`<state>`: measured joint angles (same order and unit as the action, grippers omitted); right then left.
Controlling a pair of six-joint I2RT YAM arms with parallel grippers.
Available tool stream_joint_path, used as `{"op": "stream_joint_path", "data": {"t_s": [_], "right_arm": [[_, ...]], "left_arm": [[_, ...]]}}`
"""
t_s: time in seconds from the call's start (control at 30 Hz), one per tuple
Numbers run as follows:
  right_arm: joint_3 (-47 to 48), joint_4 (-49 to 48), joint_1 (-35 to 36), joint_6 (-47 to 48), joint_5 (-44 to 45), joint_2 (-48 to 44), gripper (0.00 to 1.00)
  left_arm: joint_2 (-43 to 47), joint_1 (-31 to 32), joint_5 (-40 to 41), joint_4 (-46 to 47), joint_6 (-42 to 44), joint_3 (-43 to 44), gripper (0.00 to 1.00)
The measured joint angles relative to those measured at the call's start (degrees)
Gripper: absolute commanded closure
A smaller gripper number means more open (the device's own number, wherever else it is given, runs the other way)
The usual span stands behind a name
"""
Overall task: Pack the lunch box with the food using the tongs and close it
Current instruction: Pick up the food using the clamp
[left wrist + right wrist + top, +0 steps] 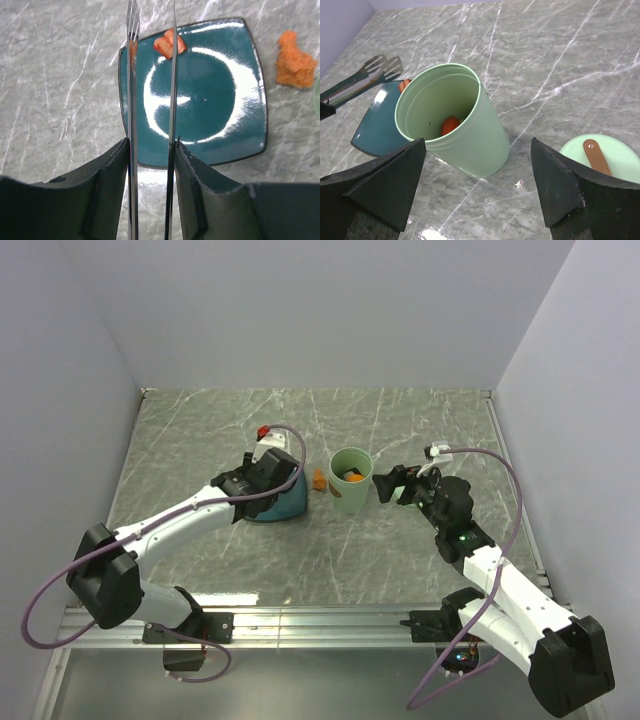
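The grey marbled table point(420, 560) carries everything. Near its middle the pale green lunch box point(350, 485) stands upright and uncovered, with the right gripper point(385, 483) just at its 3 o'clock. That gripper's jaws are spread wide and hold nothing; in its wrist view the lunch box sits ahead, between the fingers and clear of them. The dark teal plate point(285, 505) lies at 9 o'clock of the lunch box, partly under the left gripper point(262, 472). The round green lid point(615, 160) with its brown handle lies flat on the table at 4 o'clock of the lunch box in the right wrist view. The left gripper is clamped on the metal tongs point(131, 75), which reach over the plate with their blades apart and nothing pinched. A reddish piece point(169, 44) lies at the plate's 12 o'clock edge under the right blade; I cannot tell whether they touch. An orange piece point(295, 60) rests on the table between plate and lunch box. Another orange piece point(450, 124) lies inside the lunch box.
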<state>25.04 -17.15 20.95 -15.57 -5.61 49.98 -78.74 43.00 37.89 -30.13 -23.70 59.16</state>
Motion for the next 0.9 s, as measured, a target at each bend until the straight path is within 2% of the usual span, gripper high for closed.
{"op": "stream_joint_path", "data": {"t_s": [0.43,0.9], "right_arm": [[0.0,0.0,0.0,0.0,-0.1,0.0,0.08],[0.0,0.0,0.0,0.0,-0.5,-0.3,0.08]], "left_arm": [[-4.3,0.5,-0.3,-2.5,-1.5,0.0,0.48],[-5.1,1.6,-1.2,-3.3,-2.8,0.0,0.51]]}}
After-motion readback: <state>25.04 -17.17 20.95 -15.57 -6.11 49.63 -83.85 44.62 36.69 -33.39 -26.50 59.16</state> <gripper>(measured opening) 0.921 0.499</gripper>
